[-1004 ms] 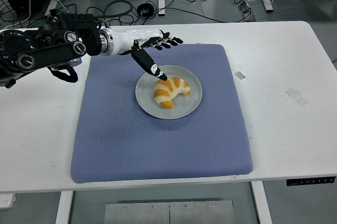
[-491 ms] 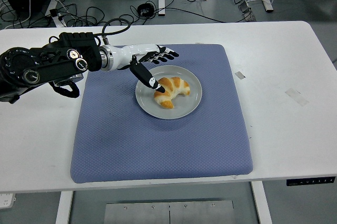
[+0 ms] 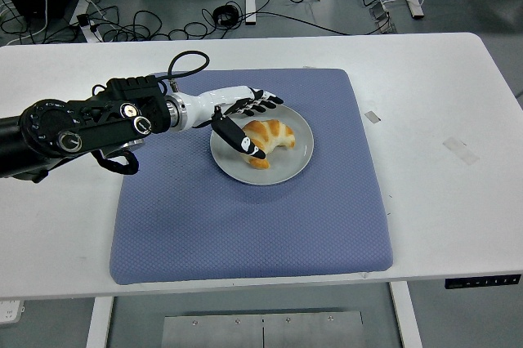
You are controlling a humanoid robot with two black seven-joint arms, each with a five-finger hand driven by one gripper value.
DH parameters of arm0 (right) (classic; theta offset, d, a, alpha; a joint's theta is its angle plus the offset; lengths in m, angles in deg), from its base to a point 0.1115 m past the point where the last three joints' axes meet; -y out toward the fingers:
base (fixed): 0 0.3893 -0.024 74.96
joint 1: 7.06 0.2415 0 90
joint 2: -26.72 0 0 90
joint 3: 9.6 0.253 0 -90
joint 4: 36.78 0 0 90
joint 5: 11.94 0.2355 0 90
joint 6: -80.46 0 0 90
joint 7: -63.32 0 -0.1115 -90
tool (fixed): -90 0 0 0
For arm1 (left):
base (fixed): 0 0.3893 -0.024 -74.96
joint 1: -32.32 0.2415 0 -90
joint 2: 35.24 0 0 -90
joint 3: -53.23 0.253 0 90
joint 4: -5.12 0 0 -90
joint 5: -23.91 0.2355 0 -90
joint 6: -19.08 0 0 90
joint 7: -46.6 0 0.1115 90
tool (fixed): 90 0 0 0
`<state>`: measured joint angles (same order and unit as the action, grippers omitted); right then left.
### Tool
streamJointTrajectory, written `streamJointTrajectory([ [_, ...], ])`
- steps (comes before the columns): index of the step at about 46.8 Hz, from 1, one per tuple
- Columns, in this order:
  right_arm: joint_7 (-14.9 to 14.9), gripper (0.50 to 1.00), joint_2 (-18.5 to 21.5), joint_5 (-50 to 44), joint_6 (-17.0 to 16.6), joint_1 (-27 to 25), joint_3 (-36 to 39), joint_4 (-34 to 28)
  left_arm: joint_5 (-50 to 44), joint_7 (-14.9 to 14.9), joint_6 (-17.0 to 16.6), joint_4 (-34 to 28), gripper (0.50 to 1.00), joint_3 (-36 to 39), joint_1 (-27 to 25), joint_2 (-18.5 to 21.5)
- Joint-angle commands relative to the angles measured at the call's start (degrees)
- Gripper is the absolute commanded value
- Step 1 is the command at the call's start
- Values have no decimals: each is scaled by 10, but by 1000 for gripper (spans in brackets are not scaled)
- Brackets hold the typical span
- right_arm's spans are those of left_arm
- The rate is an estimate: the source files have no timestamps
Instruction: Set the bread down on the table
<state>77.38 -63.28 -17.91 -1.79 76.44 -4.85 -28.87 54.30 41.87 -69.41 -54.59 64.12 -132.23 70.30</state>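
A golden croissant [image 3: 268, 137] lies on a round grey plate [image 3: 296, 160] in the middle of a blue mat [image 3: 245, 217]. My left hand [image 3: 253, 123] reaches in from the left and hovers low over the croissant's left end. Its fingers are spread: the thumb [image 3: 243, 140] points down in front of the bread, and the other fingers [image 3: 263, 103] stretch over the plate's far rim. The hand is open and holds nothing. The right arm does not show.
The blue mat covers the centre of the white table [image 3: 441, 103]. Two small pieces of tape [image 3: 460, 150] lie on the bare table to the right. Cables run over the floor behind the table.
My left arm has come down and toward the near side, bringing the spread hand from above the plate's far-left rim to right over the croissant. The croissant has not moved.
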Motion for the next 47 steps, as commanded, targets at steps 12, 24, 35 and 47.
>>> streamJointTrajectory([
  [12,0,1000,0,0,0,0,0,0,1,0,-14,3,954,1,-1,-13],
  [24,0,1000,0,0,0,0,0,0,6,-1,-33,7,954,3,6,-17],
  [35,0,1000,0,0,0,0,0,0,17,-1,-50,7,952,4,20,-20],
  [47,0,1000,0,0,0,0,0,0,18,-1,-60,7,936,4,20,-24],
])
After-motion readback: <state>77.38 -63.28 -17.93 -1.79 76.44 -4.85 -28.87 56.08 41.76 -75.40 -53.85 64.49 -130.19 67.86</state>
